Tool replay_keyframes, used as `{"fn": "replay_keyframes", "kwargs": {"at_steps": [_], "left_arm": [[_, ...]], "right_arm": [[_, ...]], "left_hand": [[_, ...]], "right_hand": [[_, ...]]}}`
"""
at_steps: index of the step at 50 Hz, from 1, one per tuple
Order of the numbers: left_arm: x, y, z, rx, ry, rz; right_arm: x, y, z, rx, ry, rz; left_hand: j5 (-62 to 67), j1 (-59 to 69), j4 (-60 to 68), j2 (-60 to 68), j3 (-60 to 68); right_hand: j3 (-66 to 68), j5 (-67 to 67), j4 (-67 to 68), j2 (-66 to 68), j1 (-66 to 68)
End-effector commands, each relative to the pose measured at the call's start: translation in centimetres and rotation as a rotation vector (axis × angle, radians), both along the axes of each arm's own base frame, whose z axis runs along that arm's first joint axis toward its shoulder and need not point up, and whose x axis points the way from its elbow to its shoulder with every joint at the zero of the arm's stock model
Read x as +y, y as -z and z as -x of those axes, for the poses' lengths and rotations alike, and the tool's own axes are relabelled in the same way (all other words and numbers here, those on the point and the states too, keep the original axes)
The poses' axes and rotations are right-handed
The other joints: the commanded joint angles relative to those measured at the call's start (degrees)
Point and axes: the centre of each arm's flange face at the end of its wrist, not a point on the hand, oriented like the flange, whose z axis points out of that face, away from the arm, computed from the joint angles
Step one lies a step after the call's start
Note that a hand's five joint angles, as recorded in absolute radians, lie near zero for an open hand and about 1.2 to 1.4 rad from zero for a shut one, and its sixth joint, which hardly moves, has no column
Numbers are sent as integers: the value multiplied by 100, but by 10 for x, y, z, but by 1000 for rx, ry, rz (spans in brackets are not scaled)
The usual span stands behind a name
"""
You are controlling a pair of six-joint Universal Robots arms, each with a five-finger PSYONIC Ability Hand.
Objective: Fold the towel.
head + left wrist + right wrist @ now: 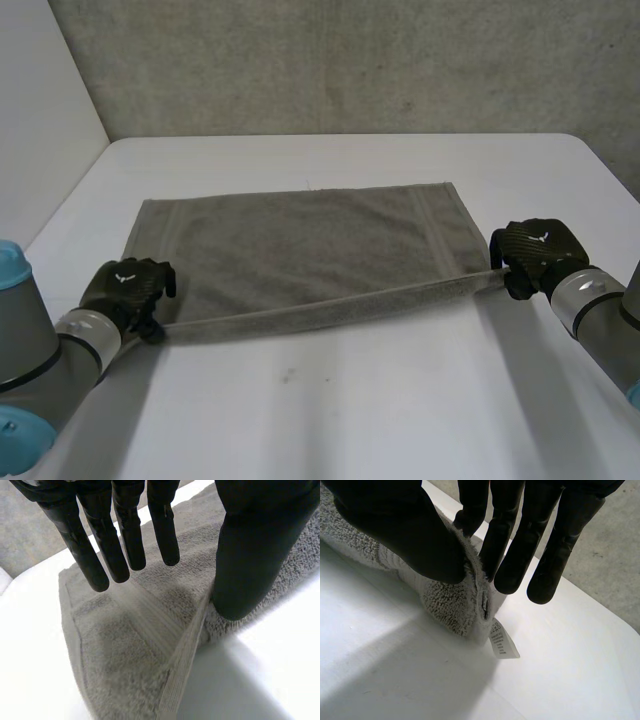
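Head view: towel is lying mid-table, its near edge being held raised and taut between both hands
Left hand is holding the near left corner under its thumb, fingers straight, slightly spread; right hand is pinching the near right corner between thumb and fingers, label hanging below

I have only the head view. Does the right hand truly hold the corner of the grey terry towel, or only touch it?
Observer: It holds. The right hand pinches the grey terry towel corner between thumb and straight fingers.
Operator: Anything hanging from that corner?
Observer: Yes, a small white label hangs from its tip.
Operator: And the left hand?
Observer: The left hand has its thumb on the lifted edge, fingers straight on the other side.
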Motion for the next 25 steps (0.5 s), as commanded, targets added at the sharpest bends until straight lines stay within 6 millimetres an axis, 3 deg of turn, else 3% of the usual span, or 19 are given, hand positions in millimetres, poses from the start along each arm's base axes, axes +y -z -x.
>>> {"fn": "replay_keyframes", "kwargs": {"at_steps": [1,19,20,21,22,23,25], "left_arm": [[9,3,-4,-4,-7,-19],[15,16,-14,-29,-32,-48],[16,16,-14,-42,-27,-47],[15,16,-15,-58,-23,-42],[15,16,-15,-58,-23,-42],[15,15,-16,-71,-20,-36],[15,14,-16,-81,-18,-28]], "right_arm": [[-2,0,2,4,10,1],[-2,2,3,7,14,-3],[-2,1,3,7,14,0],[-2,1,3,7,14,0],[-2,0,3,7,16,0],[-2,0,3,7,16,0],[-1,-2,3,7,15,5]], "left_hand": [[465,469,481,484,466],[667,671,683,686,667],[1150,1154,1165,1169,1150],[2470,2474,2486,2489,2471],[2483,2488,2499,2502,2484],[4099,4103,4115,4118,4099],[4446,4450,4462,4465,4447]], "right_hand": [[1050,1067,1027,1044,22],[1050,1067,1027,1044,22],[1050,1067,1027,1044,22],[1050,1067,1027,1044,22],[1050,1067,1027,1044,22],[1050,1067,1027,1044,22],[1050,1067,1027,1044,22]]}}
